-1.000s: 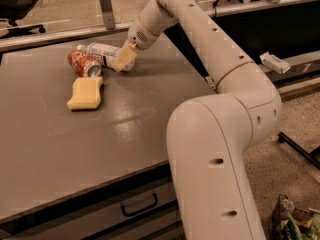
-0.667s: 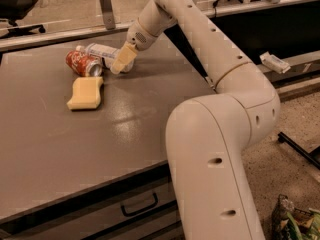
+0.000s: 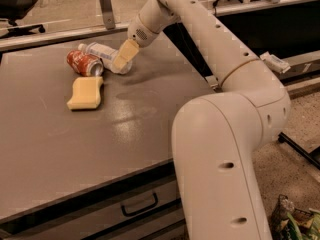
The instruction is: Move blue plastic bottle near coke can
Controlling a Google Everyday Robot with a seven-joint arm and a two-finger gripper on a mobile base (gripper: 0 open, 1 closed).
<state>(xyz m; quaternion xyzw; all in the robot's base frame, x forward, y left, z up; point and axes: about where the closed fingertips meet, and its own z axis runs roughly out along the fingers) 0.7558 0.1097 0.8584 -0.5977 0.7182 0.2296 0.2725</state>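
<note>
The blue plastic bottle [image 3: 102, 52] lies on its side at the far left of the grey table [image 3: 75, 144], its white cap pointing left. The red coke can [image 3: 84, 63] lies on its side just in front of it, touching or nearly touching it. My gripper [image 3: 123, 55] reaches down at the bottle's right end, and its pale finger [image 3: 125, 54] covers that end of the bottle.
A yellow sponge [image 3: 86, 92] lies just in front of the can. My white arm [image 3: 220, 134] fills the right side of the view. A drawer with a handle [image 3: 140, 206] sits under the table's front edge. An office chair [image 3: 17, 4] stands at the back left.
The bottle has stayed at the same place beside the can; the gripper has opened wider and risen slightly.
</note>
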